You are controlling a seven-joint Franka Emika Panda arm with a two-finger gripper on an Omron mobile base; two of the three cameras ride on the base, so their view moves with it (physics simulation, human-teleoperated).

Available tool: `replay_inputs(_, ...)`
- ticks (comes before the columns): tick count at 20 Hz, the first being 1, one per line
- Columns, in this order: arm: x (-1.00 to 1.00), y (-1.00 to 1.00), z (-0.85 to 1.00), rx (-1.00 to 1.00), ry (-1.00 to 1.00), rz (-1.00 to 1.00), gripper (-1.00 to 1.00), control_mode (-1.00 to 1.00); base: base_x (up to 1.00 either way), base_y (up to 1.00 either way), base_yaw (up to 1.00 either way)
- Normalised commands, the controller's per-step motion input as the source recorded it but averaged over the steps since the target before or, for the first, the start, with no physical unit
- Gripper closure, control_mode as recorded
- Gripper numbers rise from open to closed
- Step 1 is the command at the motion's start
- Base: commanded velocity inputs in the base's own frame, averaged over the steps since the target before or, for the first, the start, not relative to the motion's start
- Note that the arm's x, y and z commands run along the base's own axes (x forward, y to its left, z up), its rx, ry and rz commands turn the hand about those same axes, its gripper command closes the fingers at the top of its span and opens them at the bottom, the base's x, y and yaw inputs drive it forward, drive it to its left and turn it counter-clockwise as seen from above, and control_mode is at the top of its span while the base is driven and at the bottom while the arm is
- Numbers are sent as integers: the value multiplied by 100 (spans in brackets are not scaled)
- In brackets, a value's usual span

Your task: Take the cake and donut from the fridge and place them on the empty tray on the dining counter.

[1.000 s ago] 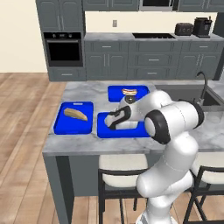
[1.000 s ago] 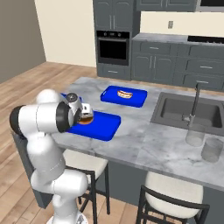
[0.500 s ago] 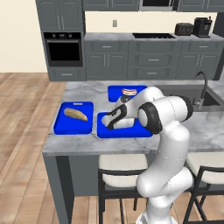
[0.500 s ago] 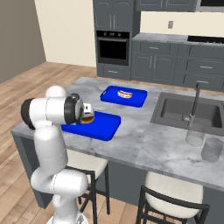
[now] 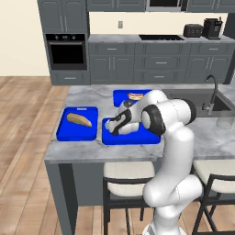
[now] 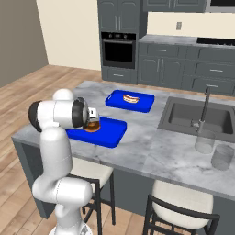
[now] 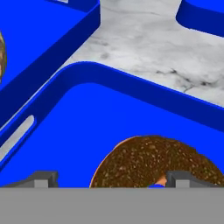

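I have the gripper (image 7: 105, 180) low over the tray (image 7: 131, 113) on the dining counter's (image 5: 87, 96) surface, and its jaws stand spread wide, released, with the donut (image 7: 153, 164) lying flat on the blue floor, the right tip over its hole and only its left side between the two tips. From the right base view the donut (image 6: 93, 127) sits toward the tray's (image 6: 112, 135) 9 o'clock end, close under the hand.

My worry now is the retreat. The right tip is at the donut's hole, so if I lift at an angle or swing sideways before clearing it, one tip may catch the glazed rim and drag or flip it toward the tray wall. A straight pull back along the hand's own axis seems safest. I cannot see a cake on this tray, so I judge that piece remains to be fetched from the fridge.

Against half a second ago, the jaws have gone from clenched on the donut to spread apart, and the arm has hardly moved.
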Motion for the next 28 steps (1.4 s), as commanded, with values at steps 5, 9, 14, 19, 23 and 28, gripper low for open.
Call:
replay_inputs(5, 1, 12, 0, 0, 0, -4, -100, -100, 0, 0, 0)
replay_inputs(9, -9, 12, 11, 0, 0, -5, -100, -100, 0, 0, 0)
replay_inputs(14, -57, -14, 52, 0, -4, -6, -100, -100, 0, 0, 0)
replay_inputs(19, -99, -56, 74, 0, -19, -6, -100, -100, 0, 0, 0)
replay_inputs(23, -99, -72, 97, 0, -20, 0, -100, -100, 0, 0, 0)
replay_inputs(28, -94, -51, 100, -1, -22, 0, -100, -100, 0, 0, 0)
